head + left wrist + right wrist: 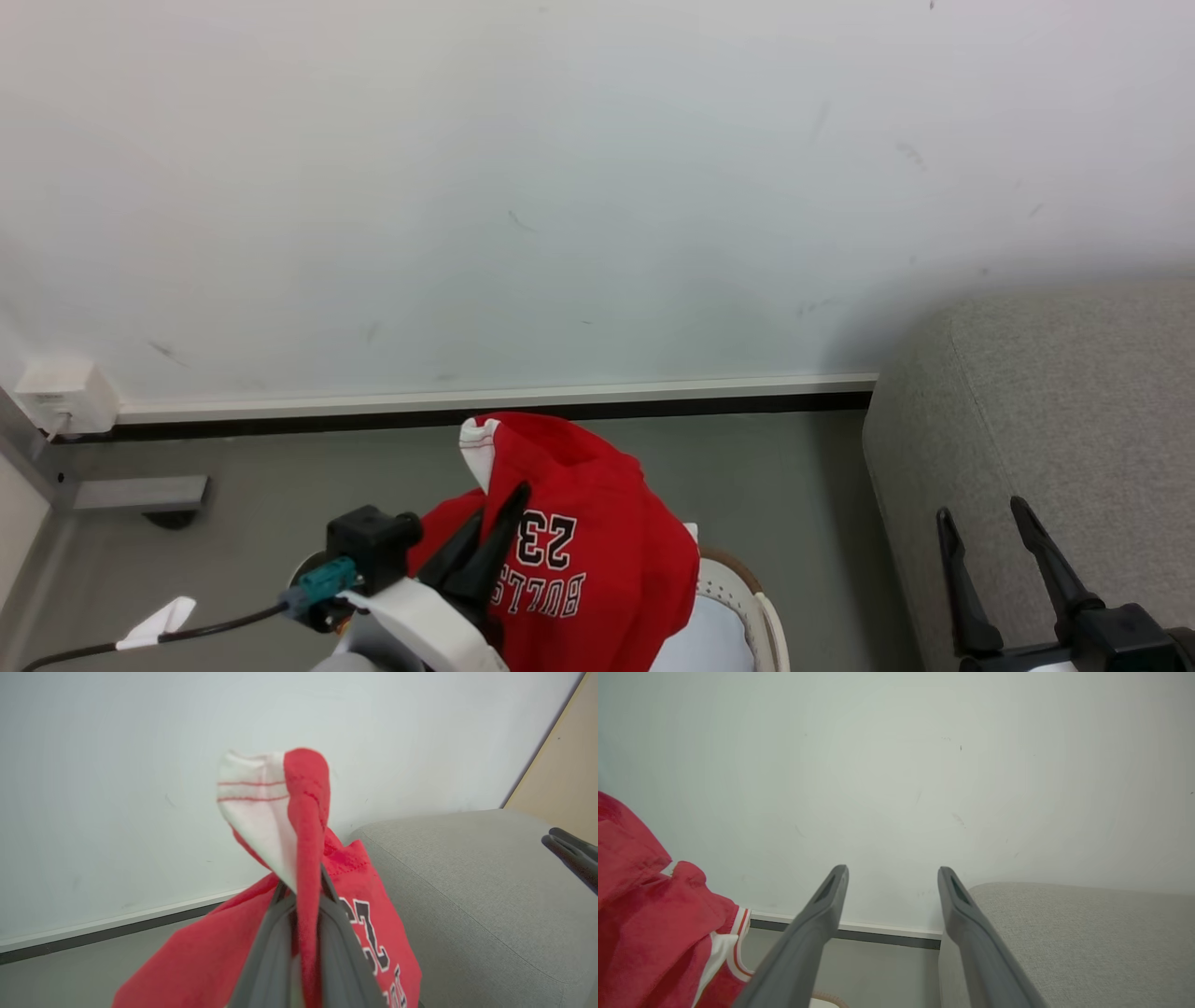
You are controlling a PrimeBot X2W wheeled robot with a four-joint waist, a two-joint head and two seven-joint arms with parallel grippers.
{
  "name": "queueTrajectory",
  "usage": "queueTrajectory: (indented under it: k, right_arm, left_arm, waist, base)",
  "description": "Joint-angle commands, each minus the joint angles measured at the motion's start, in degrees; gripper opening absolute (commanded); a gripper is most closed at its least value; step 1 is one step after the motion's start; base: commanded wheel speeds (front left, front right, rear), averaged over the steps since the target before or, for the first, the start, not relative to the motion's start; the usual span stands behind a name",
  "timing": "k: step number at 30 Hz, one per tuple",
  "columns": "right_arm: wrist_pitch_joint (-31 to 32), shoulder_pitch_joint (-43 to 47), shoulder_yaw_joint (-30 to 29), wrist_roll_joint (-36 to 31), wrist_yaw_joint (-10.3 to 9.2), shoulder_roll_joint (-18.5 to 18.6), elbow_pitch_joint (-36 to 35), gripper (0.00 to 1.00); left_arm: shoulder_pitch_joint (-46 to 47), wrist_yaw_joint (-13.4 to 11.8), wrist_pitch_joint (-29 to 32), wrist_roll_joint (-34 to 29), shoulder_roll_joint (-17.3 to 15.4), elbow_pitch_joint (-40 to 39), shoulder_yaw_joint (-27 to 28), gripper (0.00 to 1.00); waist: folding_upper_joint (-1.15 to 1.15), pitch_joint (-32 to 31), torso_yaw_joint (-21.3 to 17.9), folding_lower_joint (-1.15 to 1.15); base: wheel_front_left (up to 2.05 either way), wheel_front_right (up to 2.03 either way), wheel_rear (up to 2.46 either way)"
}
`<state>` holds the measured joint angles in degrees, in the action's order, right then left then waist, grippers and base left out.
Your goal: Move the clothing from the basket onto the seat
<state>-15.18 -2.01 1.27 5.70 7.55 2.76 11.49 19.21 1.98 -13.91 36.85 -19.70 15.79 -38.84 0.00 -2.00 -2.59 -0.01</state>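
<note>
Two grippers appear in the head view. At lower left, the left gripper [502,501] has its fingers clamped on a fold of the red jersey [597,541], "BULLS 23" reading upside down. The jersey hangs over the basket [747,583]. Its lower edge runs off the frame bottom, so I cannot tell whether it clears the rim. A pale blue-white cloth [705,639] lies inside the basket. At lower right, the right gripper [980,509] has its fingers spread with nothing between them, in front of the grey sofa [1046,401]. Grey floor [775,467] separates jersey and sofa.

Left wrist view shows the pinch close up. The left gripper [301,882] nips a ridge of the jersey [201,956], and a white band with red lines stands up above the tips. The sofa [467,882] is at right.

Right wrist view shows the right gripper [892,870] parted and empty. The jersey [640,924] with striped trim is at lower left, the sofa [1064,933] at lower right.

Farthest back in the head view are the baseboard [467,403] and the pale wall [597,187].
</note>
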Motion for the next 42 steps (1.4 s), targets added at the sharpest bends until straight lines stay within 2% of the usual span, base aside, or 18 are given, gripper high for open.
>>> queueTrajectory:
  k: [1, 8, 13, 17, 25, 30, 37, 42]
  right_arm:
    - [0.0, 0.6, 0.1, 0.3, -0.12, 0.2, 0.3, 1.0]
    - [0.0, -0.5, 2.0, -0.1, -0.12, 0.2, 1.3, 1.0]
    - [0.0, -2.7, 6.6, 0.6, -0.12, 0.2, 2.3, 1.0]
    - [0.0, -6.6, 14.9, 3.5, -0.12, 1.4, 4.1, 1.0]
    - [3.7, -19.7, 37.1, 13.9, -0.13, 10.7, 6.9, 1.0]
    - [6.5, -27.3, 47.2, 20.7, -0.13, 15.2, 6.3, 1.0]
    - [8.6, -33.6, 57.5, 28.5, -0.13, 17.2, 9.2, 1.0]
    - [8.2, -37.2, 63.2, 33.0, -0.13, 16.4, 12.5, 1.0]
  left_arm:
    - [-0.8, -0.1, 0.2, 0.1, -0.6, -0.6, 0.2, 0.0]
    - [-0.2, 0.2, 1.3, -0.1, -1.6, -2.6, -0.4, 0.0]
    - [1.3, 0.8, 2.0, -0.8, -2.1, -2.8, -1.2, 0.0]
    - [2.7, 1.5, 2.3, -1.6, -2.0, -2.4, -2.0, 0.0]
    - [4.7, 3.5, 2.9, -3.0, -2.1, -1.6, -5.2, 0.0]
    - [6.5, 4.5, 3.3, -3.5, -1.7, -2.0, -7.6, 0.0]
    - [8.7, 5.2, 2.9, -2.9, -1.1, -2.7, -10.6, 0.0]
    - [10.1, 5.5, 3.0, -1.4, -1.3, -5.0, -12.6, 0.0]
  waist:
    - [0.0, 0.0, -0.2, 0.01]
    - [0.0, 0.3, -1.4, 0.01]
    - [0.0, 0.7, -2.0, 0.01]
    - [0.0, 1.3, -2.8, 0.01]
    - [0.0, 1.2, -4.0, 0.01]
    - [0.0, 1.0, -3.7, 0.01]
    - [0.0, 0.9, -2.7, 0.01]
    - [0.0, 1.1, -2.3, 0.01]
  base:
    - [0.0, 0.0, 0.0]
    - [0.0, 0.0, 0.0]
    - [0.0, 0.0, 0.0]
    - [0.0, 0.0, 0.0]
    - [0.0, 0.0, 0.0]
    - [0.0, 0.0, 0.0]
    - [0.0, 0.0, 0.0]
    - [0.0, 0.0, 0.0]
